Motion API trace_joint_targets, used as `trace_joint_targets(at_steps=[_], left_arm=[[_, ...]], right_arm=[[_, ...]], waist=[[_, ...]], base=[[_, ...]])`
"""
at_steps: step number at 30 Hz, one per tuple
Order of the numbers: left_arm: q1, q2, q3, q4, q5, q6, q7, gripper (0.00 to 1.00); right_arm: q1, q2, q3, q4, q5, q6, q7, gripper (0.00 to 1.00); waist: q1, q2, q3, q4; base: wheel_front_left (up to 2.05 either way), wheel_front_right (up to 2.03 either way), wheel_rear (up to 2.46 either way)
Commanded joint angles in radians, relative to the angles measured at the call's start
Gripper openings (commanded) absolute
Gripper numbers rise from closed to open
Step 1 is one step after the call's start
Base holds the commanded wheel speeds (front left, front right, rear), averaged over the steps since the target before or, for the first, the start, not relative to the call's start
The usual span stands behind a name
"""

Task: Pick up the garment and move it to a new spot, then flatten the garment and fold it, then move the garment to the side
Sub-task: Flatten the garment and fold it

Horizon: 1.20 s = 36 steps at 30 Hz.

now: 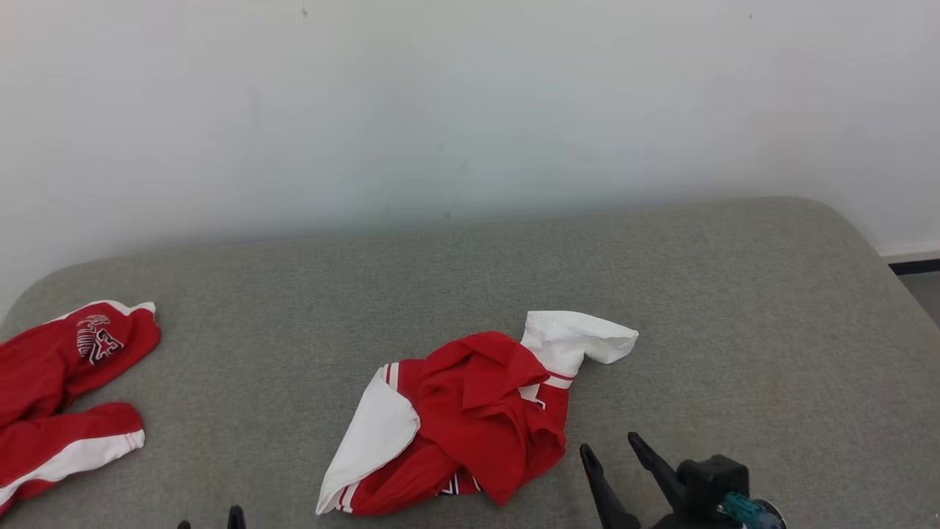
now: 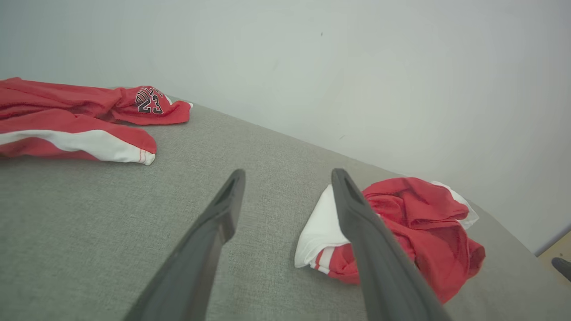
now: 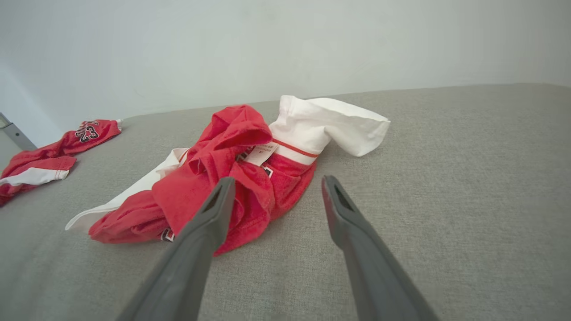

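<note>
Showing in right wrist view: garment label

**One number legible, the rest too small to read**

The second red garment lies well apart from the crumpled one. It carries the number 23 in black figures with a white outline. Over the figures curves a line of arched lettering in the same colours, too small to spell out. The right wrist view shows this same print tilted, and in the head view it lies sideways and blurred.

On the crumpled red and white garment, a small white sewn-in label bears faint lines of print that cannot be read. Scraps of black-and-white print peek out of its folds, likewise illegible.
</note>
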Motion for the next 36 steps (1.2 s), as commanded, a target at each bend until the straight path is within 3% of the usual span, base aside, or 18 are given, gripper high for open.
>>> trace_joint_targets(at_steps=[1,6,24,25,26,27,36], left_arm=[[0.029,-0.001,-0.002,-0.009,0.026,-0.004,-0.003,1.00],[0.070,-0.001,-0.013,-0.023,0.041,-0.005,-0.003,1.00],[0.039,-0.001,-0.058,0.016,0.047,-0.005,-0.003,1.00],[0.038,-0.001,-0.060,0.020,0.045,-0.005,-0.003,1.00],[0.036,-0.001,-0.062,0.022,0.044,-0.005,-0.003,1.00],[0.034,-0.001,-0.064,0.026,0.041,-0.005,-0.003,1.00],[0.031,-0.002,-0.058,0.039,0.032,-0.005,-0.003,1.00]], right_arm=[[-0.014,-0.001,0.012,0.013,0.008,-0.003,0.033,1.00],[-0.092,-0.002,0.058,0.065,-0.001,-0.003,0.133,1.00],[-0.347,-0.002,0.126,0.326,-0.055,-0.003,0.256,1.00],[-0.354,-0.002,0.125,0.339,-0.052,-0.003,0.253,0.67],[-0.361,-0.002,0.124,0.353,-0.049,-0.003,0.252,0.43],[-0.367,-0.002,0.126,0.365,-0.045,-0.003,0.254,0.00],[-0.409,-0.001,0.094,0.353,0.017,-0.003,0.172,0.00]], waist=[[0.0001,0.0000,-0.013,0.032],[0.0001,0.0000,-0.004,0.068],[0.0001,0.0000,0.042,0.151],[0.0001,0.0000,0.044,0.153],[0.0001,0.0000,0.045,0.155],[0.0001,0.0000,0.047,0.156],[0.0001,0.0000,0.050,0.148]], base=[[0.00,0.00,0.00],[0.00,0.00,0.00],[0.00,0.00,0.00],[0.00,0.00,0.00],[0.00,0.00,0.00],[0.00,0.00,0.00],[0.00,0.00,0.00]])
